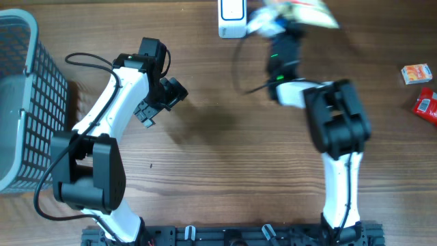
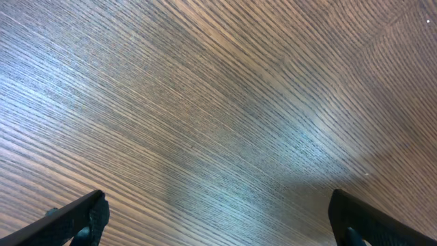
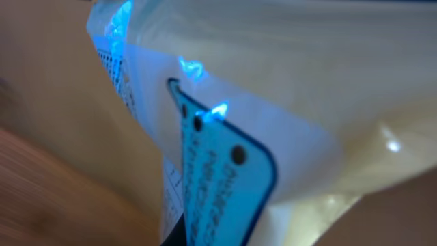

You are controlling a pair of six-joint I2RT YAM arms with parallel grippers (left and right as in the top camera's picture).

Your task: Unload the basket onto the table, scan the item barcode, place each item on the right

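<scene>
Pale plastic packet (image 1: 304,11), pinched in the closed right claw (image 1: 278,27), was at top centre of the overhead frame beside the white scanner (image 1: 232,17), moving fast; the left claw (image 1: 162,101) hovered wide open over bare bench (image 1: 225,157), centre left.

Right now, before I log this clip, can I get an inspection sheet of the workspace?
Surface: brown wood-grain table, light glare.
Job's things: pale plastic packet with blue label, blurred, held beside white boxy scanner.
Clutter: grey mesh basket, small orange box, red packet.
Grippers: left gripper open, empty; right gripper shut on the packet.
Cables: black cables along both arms.
Surroundings: nothing seen.
</scene>
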